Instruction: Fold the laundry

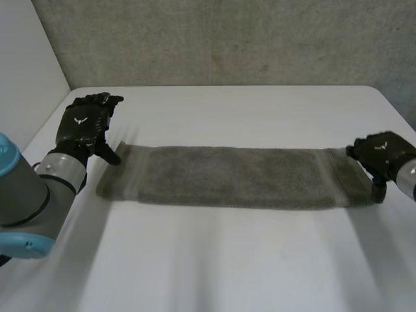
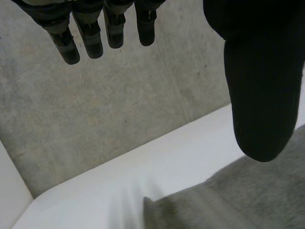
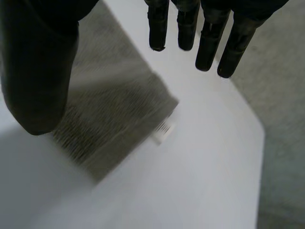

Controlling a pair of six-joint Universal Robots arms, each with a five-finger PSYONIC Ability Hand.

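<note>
A grey towel (image 1: 234, 177), folded into a long narrow strip, lies flat across the white table (image 1: 221, 266). My left hand (image 1: 83, 125) hovers at the towel's left end, open, with its thumb tip close to the far left corner. In the left wrist view the left hand (image 2: 262, 90) has straight fingers holding nothing, with the towel (image 2: 238, 200) below the thumb. My right hand (image 1: 383, 156) is at the towel's right end. In the right wrist view it (image 3: 38, 71) is open and empty above the towel's end (image 3: 109, 114), where a small white label (image 3: 164, 131) sticks out.
A rough grey concrete wall (image 1: 227, 39) runs behind the table's far edge. A pale wall (image 1: 26, 71) stands at the left. The table's rounded far right corner (image 1: 383, 94) is close to my right hand. Bare tabletop lies in front of the towel.
</note>
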